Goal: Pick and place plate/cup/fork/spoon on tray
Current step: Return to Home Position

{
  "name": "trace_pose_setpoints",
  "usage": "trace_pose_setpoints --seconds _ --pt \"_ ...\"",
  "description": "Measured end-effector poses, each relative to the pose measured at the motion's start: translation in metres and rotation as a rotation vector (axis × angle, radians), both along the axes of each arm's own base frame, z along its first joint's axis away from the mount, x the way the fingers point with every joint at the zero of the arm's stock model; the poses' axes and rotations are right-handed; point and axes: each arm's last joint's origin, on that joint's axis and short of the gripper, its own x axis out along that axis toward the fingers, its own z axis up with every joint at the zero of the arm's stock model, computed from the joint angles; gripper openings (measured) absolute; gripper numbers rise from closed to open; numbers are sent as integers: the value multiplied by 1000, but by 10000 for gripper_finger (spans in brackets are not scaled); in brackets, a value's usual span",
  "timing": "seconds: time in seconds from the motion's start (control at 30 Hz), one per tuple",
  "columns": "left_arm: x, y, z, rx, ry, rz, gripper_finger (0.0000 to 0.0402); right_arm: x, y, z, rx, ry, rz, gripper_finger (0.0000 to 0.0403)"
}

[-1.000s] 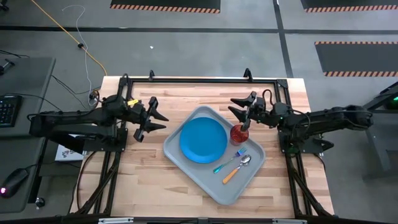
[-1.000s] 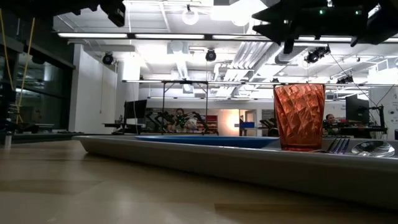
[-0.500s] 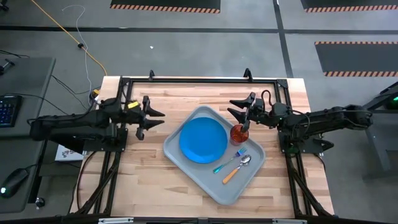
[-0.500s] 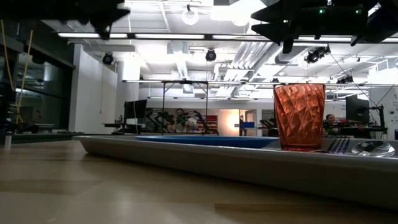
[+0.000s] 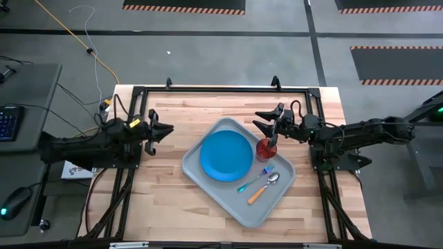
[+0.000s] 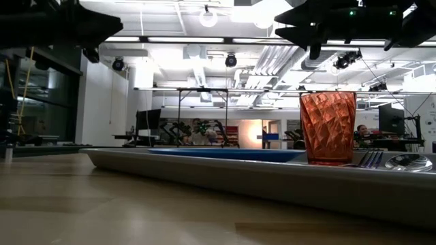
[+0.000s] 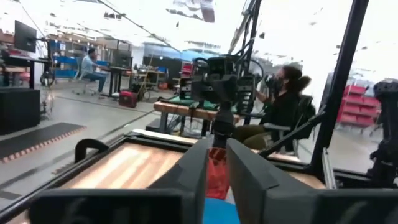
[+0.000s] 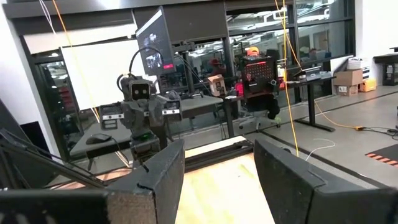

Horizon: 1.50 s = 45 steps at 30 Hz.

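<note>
The pale grey tray [image 5: 228, 202] lies askew on the wooden table, right of centre. On it lie the blue plate [image 5: 225, 155], the teal-handled fork [image 5: 249, 183] and the orange-handled spoon [image 5: 260, 191], and the red-orange cup [image 5: 265, 149] stands upright on its base [image 6: 328, 128]. My right gripper [image 5: 267, 126] is open and empty above the cup's far side, clear of its rim. My left gripper [image 5: 160, 131] hangs at the table's left edge, its fingers almost together with only a thin gap [image 7: 217, 177], holding nothing.
A black frame rail [image 5: 221, 90] runs round the table's far edge and sides. Bare wood [image 5: 159, 197] lies left of and in front of the tray. A person [image 7: 283, 106] sits beyond the table's right side, behind my right arm.
My left gripper has drawn back from beside the tray toward the table's left edge, and its part-open fingers have come almost together. The things on the tray have not moved.
</note>
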Motion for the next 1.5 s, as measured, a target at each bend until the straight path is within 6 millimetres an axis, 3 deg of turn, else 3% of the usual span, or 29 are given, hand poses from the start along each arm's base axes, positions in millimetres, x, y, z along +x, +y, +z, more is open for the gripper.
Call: trace_pose_setpoints --seconds 0.13,0.47,1.1,1.27,1.5 --pt "-2 -3 -8 -4 -35 4 7 0 0 0 0 0 0 185" --pt "1 -12 -31 31 43 3 0 0 0 -2 3 16 0 185" --pt "-10 -13 -32 103 98 -89 0 1 0 -6 47 49 13 185" --pt "-9 -14 -44 67 161 -135 0 1 0 -8 57 72 19 185" --pt "-8 -15 -46 75 177 -155 0 1 0 -8 56 70 21 185"
